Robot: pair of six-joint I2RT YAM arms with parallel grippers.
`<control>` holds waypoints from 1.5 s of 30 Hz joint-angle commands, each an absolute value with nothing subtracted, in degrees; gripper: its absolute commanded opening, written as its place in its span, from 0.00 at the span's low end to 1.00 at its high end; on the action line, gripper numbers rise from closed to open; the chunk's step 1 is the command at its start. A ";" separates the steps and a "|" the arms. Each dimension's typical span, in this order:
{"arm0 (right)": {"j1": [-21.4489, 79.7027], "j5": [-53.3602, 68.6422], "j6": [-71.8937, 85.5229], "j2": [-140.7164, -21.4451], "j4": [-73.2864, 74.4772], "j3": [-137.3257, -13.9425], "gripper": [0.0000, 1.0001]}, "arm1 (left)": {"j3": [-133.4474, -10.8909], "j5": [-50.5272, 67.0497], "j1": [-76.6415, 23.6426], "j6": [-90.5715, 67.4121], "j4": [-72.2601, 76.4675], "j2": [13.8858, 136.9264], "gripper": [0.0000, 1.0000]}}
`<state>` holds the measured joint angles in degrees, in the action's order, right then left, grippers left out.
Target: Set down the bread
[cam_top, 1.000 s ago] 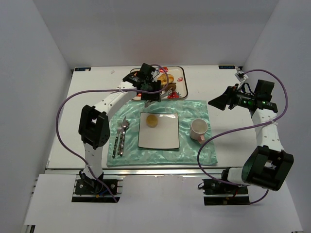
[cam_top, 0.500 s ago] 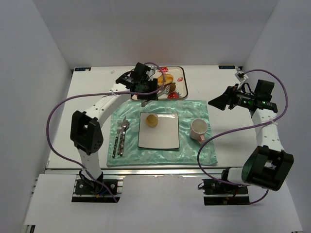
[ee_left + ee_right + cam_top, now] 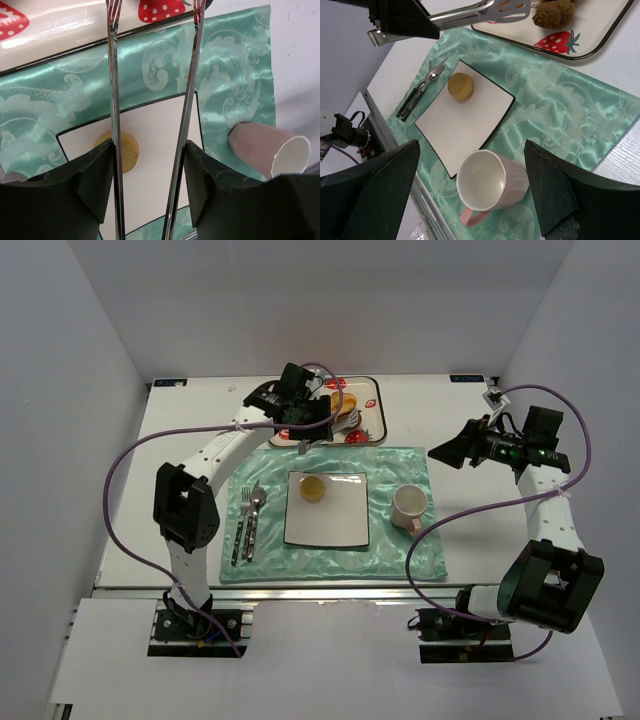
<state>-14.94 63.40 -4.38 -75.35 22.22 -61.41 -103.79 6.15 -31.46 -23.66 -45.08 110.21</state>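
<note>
A small round yellow bread (image 3: 313, 487) lies on the white square plate (image 3: 335, 525), near its back left corner; it also shows in the left wrist view (image 3: 129, 150) and the right wrist view (image 3: 460, 86). My left gripper (image 3: 306, 425) is part open, holding metal tongs (image 3: 114, 75). The tong tips stand apart and empty over the front edge of the strawberry tray (image 3: 372, 400). A brown bread (image 3: 552, 11) lies on the tray beside the tong tip. My right gripper (image 3: 447, 452) is open and empty, held above the table's right side.
A pink cup (image 3: 410, 505) lies on the green placemat (image 3: 400, 465) right of the plate. A fork and spoon (image 3: 248, 520) lie left of the plate. More yellow bread (image 3: 346, 400) sits on the tray.
My left arm has shifted its elbow and carried the tongs slightly back, over the tray's front edge. The bread on the plate and the right arm have not moved.
</note>
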 commanded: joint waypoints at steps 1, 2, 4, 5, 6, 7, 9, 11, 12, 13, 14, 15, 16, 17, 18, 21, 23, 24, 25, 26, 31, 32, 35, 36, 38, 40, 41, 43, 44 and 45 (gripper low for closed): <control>-15.20 64.60 -4.04 -74.00 20.65 -60.65 0.89 | -108.45 6.59 -31.46 -24.52 -45.61 111.88 0.65; -15.12 64.60 -4.04 -74.00 20.65 -60.64 0.89 | -109.07 6.59 -31.46 -24.61 -45.79 112.49 0.65; -15.20 64.60 -3.96 -74.00 20.57 -60.64 0.89 | -110.47 6.50 -31.46 -24.96 -47.02 114.51 0.65; -15.12 64.60 -4.04 -74.09 20.57 -60.64 0.89 | -112.04 6.42 -31.46 -25.05 -47.63 115.13 0.65; -15.12 64.60 -4.13 -74.00 20.57 -60.64 0.89 | -112.76 6.33 -31.46 -25.14 -48.77 116.35 0.65; -15.12 64.51 -4.13 -74.00 20.57 -60.64 0.89 | -113.46 6.15 -31.55 -25.22 -49.39 116.89 0.65; -15.12 64.51 -4.31 -73.92 20.65 -60.64 0.89 | -114.69 5.37 -31.73 -25.22 -50.53 117.51 0.65; -15.20 64.51 -4.22 -74.09 20.57 -60.56 0.89 | -115.48 5.01 -31.82 -25.40 -51.41 118.30 0.65; -15.12 64.60 -4.22 -74.09 20.48 -60.56 0.89 | -115.84 5.18 -31.82 -25.40 -51.50 118.65 0.65; -15.12 64.60 -4.22 -74.18 20.39 -60.56 0.89 | -116.10 5.27 -31.99 -25.40 -51.59 118.91 0.65; -15.20 64.69 -4.13 -74.27 20.22 -60.56 0.89 | -116.28 5.36 -32.08 -25.40 -51.59 119.44 0.65; -15.12 64.77 -4.04 -74.35 20.13 -60.56 0.89 | -116.80 5.36 -32.25 -25.49 -51.42 119.62 0.65; -15.12 64.69 -3.96 -74.27 20.21 -60.56 0.89 | -116.98 5.36 -32.52 -25.58 -51.42 119.97 0.65; -15.12 64.69 -4.04 -74.27 20.13 -60.47 0.89 | -117.33 5.36 -32.61 -25.66 -51.33 120.49 0.65; -15.12 64.69 -4.04 -74.27 20.21 -60.47 0.89 | -117.59 5.36 -32.61 -25.84 -51.24 120.67 0.65; -15.20 64.60 -4.04 -74.18 20.30 -60.21 0.89 | -118.47 5.36 -32.96 -26.10 -51.24 121.29 0.65; -15.21 64.60 -4.04 -74.09 20.22 -60.03 0.89 | -119.00 5.10 -32.96 -26.10 -51.41 121.55 0.65; -15.12 64.60 -4.04 -74.18 20.21 -60.03 0.90 | -119.09 4.92 -32.96 -26.10 -51.50 121.73 0.65; -15.12 64.60 -4.04 -74.18 20.21 -59.94 0.89 | -119.09 4.66 -32.96 -26.10 -51.50 121.90 0.65; -15.12 64.60 -4.04 -74.27 20.04 -59.94 0.89 | -119.27 4.14 -32.96 -26.19 -51.59 122.25 0.64; -15.21 64.60 -3.96 -74.09 20.13 -59.94 0.89 | -120.41 3.16 -32.96 -26.54 -52.38 124.27 0.58; -15.12 64.60 -4.04 -74.18 20.13 -59.94 0.89 | -120.58 2.99 -32.96 -26.63 -52.64 124.45 0.56; -15.20 64.42 -4.39 -73.92 20.56 -59.94 0.89 | -119.89 2.64 -32.96 -26.81 -52.30 124.37 0.43; -15.12 64.42 -4.57 -73.92 20.57 -59.94 0.89 | -119.53 2.46 -33.05 -26.72 -51.95 124.10 0.40; -15.21 64.51 -4.48 -73.92 20.48 -59.85 0.89 | -118.74 1.85 -33.05 -26.63 -51.33 123.23 0.31; -15.12 64.60 -4.22 -73.92 20.39 -59.85 0.89 | -118.56 1.41 -32.96 -26.37 -51.24 122.52 0.25; -15.12 64.60 -4.22 -74.00 20.39 -59.85 0.89 | -118.39 1.23 -32.96 -26.11 -51.15 122.26 0.20; -15.12 64.60 -4.22 -74.00 20.39 -59.85 0.89 | -117.51 1.32 -33.05 -25.84 -50.63 121.29 0.17; -15.12 64.51 -4.22 -73.83 20.48 -59.85 0.89 | -116.99 1.41 -33.05 -25.67 -49.75 119.90 0.15; -15.12 64.51 -4.22 -73.83 20.48 -59.77 0.89 | -115.85 1.41 -33.05 -25.58 -49.14 119.01 0.12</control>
